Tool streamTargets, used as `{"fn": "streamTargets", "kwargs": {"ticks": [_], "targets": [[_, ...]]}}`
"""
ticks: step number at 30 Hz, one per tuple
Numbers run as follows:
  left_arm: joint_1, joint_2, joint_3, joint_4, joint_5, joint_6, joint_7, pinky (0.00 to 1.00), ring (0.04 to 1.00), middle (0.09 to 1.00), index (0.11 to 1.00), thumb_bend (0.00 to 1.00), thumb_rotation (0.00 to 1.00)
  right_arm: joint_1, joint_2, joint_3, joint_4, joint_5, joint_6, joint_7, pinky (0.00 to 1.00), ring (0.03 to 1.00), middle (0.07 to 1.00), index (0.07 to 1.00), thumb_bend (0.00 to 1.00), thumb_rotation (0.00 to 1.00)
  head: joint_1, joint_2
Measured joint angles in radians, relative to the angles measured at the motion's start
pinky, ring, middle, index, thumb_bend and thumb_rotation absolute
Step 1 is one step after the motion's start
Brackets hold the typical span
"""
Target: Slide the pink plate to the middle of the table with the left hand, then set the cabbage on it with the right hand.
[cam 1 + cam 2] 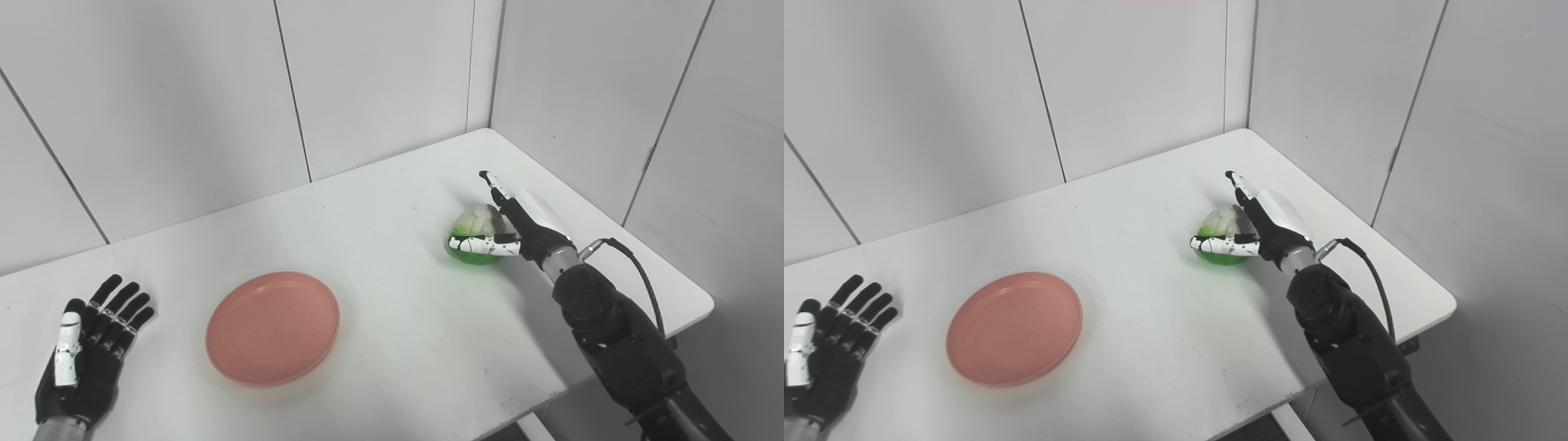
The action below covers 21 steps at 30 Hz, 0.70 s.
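Against the cabbage [474, 237], the right hand [520, 228] has its fingers [495, 185] spread apart, thumb lying across the near side, the rest raised over the far side (not clamped). The cabbage sits on the bench [392, 208], partly hidden behind that hand. Its arm rises from the bottom right. Left hand [86, 349] lies flat, fingers apart, just beside the plate [272, 327], wrist cut off.

The right hand [511, 229] is covering part of the cabbage [474, 236]; the picture's lower edge is cutting off the left hand [817, 355].
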Motion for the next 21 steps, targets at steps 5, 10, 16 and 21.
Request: {"fn": "streamTargets", "kwargs": {"ticks": [5,10,16,21], "targets": [[0.003,0.001,0.001,-0.007,0.000,0.002,0.004,0.81,0.805,0.810,0.803,0.58,0.79,0.001,-0.026,-0.016,0.006,0.014,0.000,-0.007,0.89,1.000,1.000,1.000,1.00,0.60,-0.002,0.006],[0.003,0.002,0.003,-0.004,-0.001,0.002,-0.002,0.81,0.806,0.813,0.816,0.56,0.81,0.002,-0.037,-0.027,0.006,0.014,0.000,-0.026,0.87,1.000,1.000,1.000,1.00,0.64,0.000,0.008],[-0.002,0.012,0.005,0.017,-0.008,0.000,-0.017,0.80,0.794,0.801,0.803,0.57,0.80,-0.001,-0.044,-0.021,0.044,0.020,0.000,-0.034,0.88,1.000,1.000,1.000,1.00,0.58,0.005,0.015],[0.007,0.053,0.017,0.018,-0.010,-0.008,-0.028,0.81,0.798,0.806,0.804,0.58,0.79,-0.014,-0.043,-0.010,0.096,0.042,0.000,-0.030,0.84,0.977,1.000,1.000,1.00,0.58,0.006,0.018]]}}
